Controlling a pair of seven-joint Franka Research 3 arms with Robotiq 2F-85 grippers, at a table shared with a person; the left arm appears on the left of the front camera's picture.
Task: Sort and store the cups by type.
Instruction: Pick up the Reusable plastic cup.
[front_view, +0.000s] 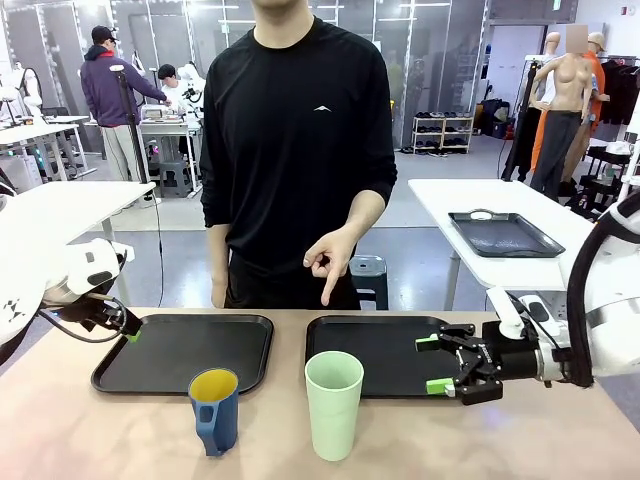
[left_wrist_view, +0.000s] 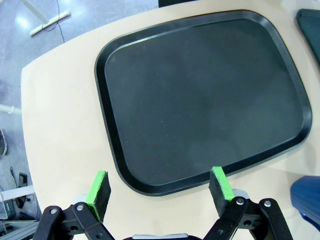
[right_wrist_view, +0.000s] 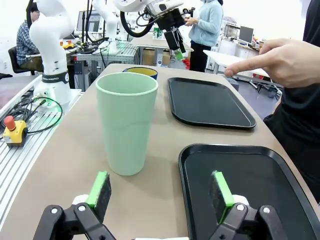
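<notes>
A tall pale mint-green tumbler (front_view: 333, 405) stands upright near the table's front edge, in front of the right black tray (front_view: 380, 355). To its left is the dark blue handled mug (front_view: 214, 410), yellow inside, in front of the left black tray (front_view: 185, 350). My right gripper (front_view: 435, 365) hovers open over the right tray's right end, level with the tumbler (right_wrist_view: 126, 122) and apart from it. The mug (right_wrist_view: 140, 72) peeks out behind the tumbler. My left gripper (front_view: 130, 328) hangs open above the left tray's (left_wrist_view: 200, 95) left edge, holding nothing. The mug's side (left_wrist_view: 306, 195) shows at the frame edge.
A person in black stands at the far side, one hand (front_view: 330, 262) pointing a finger down toward the right tray. Both trays are bare. An emergency-stop box (right_wrist_view: 12, 131) and cables lie on the rail beside the table.
</notes>
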